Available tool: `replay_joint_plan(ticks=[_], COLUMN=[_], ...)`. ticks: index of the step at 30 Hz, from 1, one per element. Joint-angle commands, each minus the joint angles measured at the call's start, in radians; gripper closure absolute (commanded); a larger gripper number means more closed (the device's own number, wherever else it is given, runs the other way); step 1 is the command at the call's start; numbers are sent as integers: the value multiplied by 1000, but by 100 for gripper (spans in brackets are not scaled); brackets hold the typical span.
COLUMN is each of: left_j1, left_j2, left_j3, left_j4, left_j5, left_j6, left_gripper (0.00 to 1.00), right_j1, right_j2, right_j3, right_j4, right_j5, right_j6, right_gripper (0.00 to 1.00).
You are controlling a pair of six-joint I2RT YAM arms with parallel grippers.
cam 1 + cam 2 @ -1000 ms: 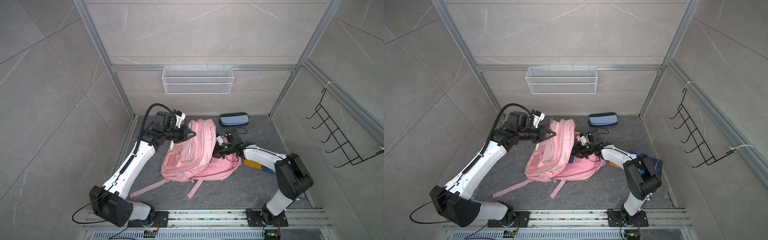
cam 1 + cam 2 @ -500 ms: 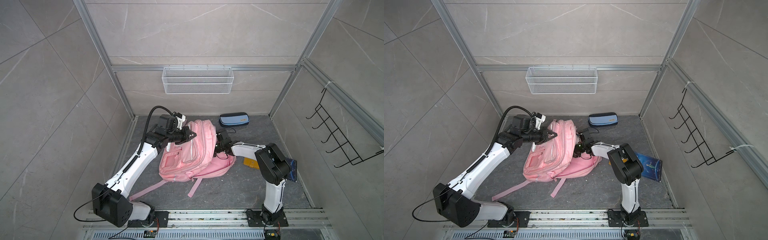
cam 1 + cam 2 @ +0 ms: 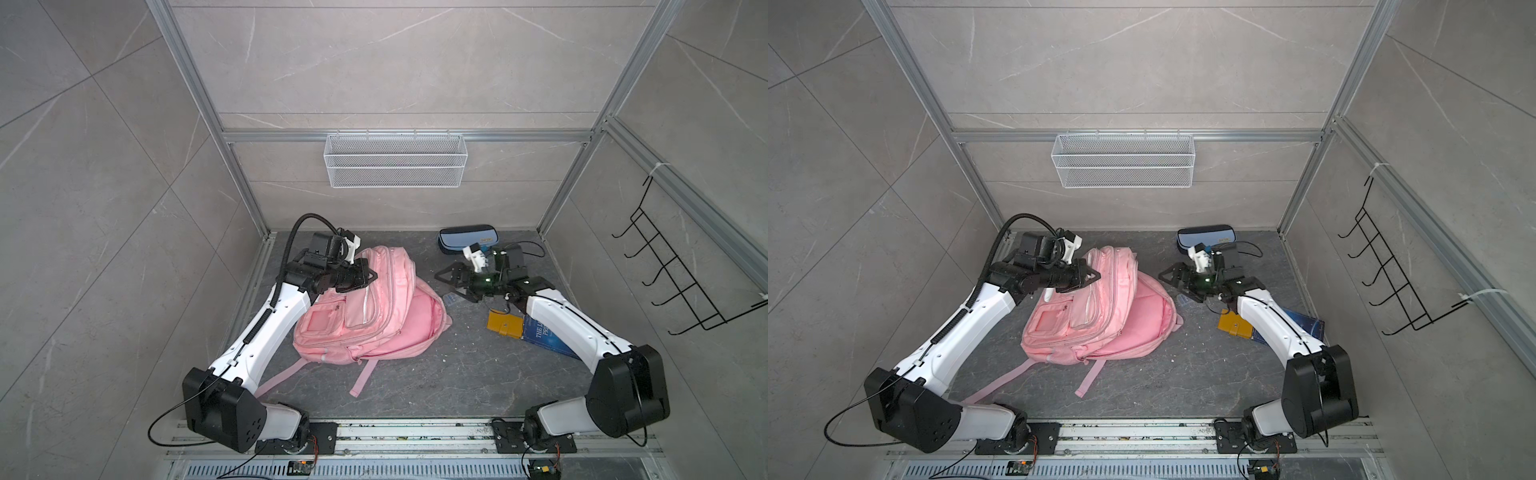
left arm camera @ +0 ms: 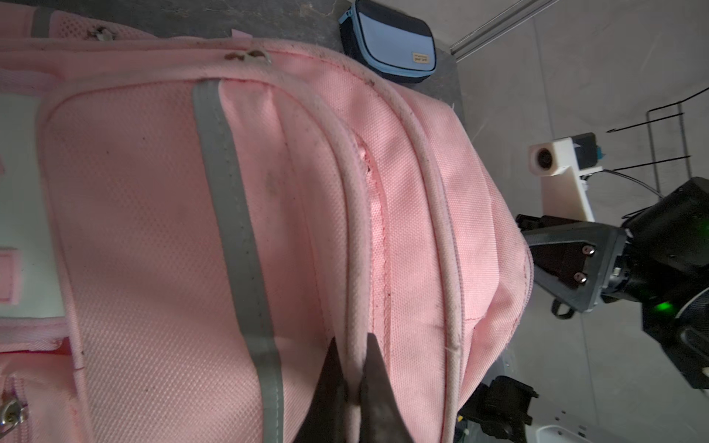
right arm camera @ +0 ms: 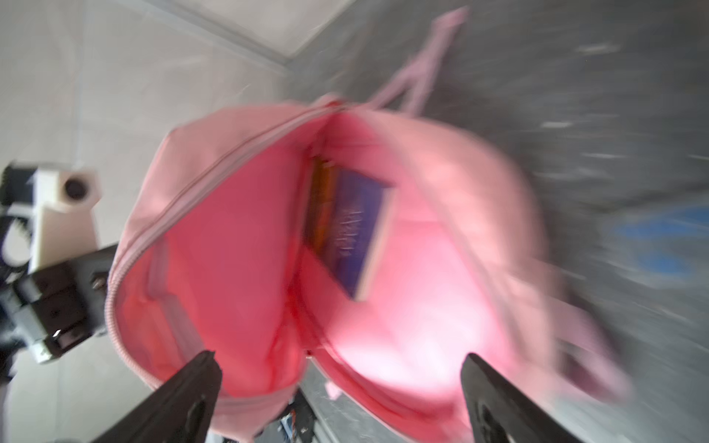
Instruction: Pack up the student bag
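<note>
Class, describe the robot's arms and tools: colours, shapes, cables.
Left arm and right arm: white shells, bulky black joints. Left tool and right tool: black, tapered pointed fingers, with white camera mounts. A black ribbed cable loops off the left arm; a green light glows behind the right tool.

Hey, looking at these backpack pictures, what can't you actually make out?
- Right wrist view: motion blur leaves the purple book inside the student bag unreadable.
- Top view: the right arm covers part of the blue book, cutting off its title.
- Left wrist view: the pencil case label is too small to read.
</note>
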Motion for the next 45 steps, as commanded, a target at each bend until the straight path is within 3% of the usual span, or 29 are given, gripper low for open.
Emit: replay_joint_plan(ticks=[1, 4, 6, 9, 11, 12, 16, 22, 27, 33, 40, 45], left_j1=[-29, -89, -131, -189, -228, -247, -329, -481, -556, -599, -598, -599], left_j2=[37, 70, 98, 139, 157, 157, 147, 184, 281, 398, 412, 427], left_j3=[14, -19, -15, 22, 55, 68, 94, 102, 185, 284, 286, 290], left_j4=[-26, 4, 6, -10, -34, -39, -27, 82, 149, 172, 179, 199], left_j5=[-53, -96, -140, -224, -306, -340, -364, -203, -118, -92, -83, -96], left_j6=[80, 70, 67, 79, 96, 106, 129, 105, 67, 37, 45, 43], left_gripper=[100, 100, 88, 47, 11, 1, 1, 1, 0, 2, 2, 3], right_j1=[-154, -301, -364, -416, -440, -446, -460, -513, -557, -596, -645, -687], right_j2=[-57, -67, -61, -13, 24, 45, 153, 309, 397, 480, 519, 469], right_j3=[-19, -11, -3, 27, 44, 54, 112, 207, 239, 269, 232, 137], right_j4=[-277, -344, -352, -356, -346, -340, -327, -327, -318, -318, -293, -244], right_j5=[138, 201, 250, 340, 368, 386, 468, 535, 566, 557, 538, 509], right_j6=[-120, -164, -182, -220, -236, -246, -298, -351, -379, -397, -369, -316], right_gripper=[0, 0, 0, 0, 0, 0, 0, 0, 0, 1, 0, 1])
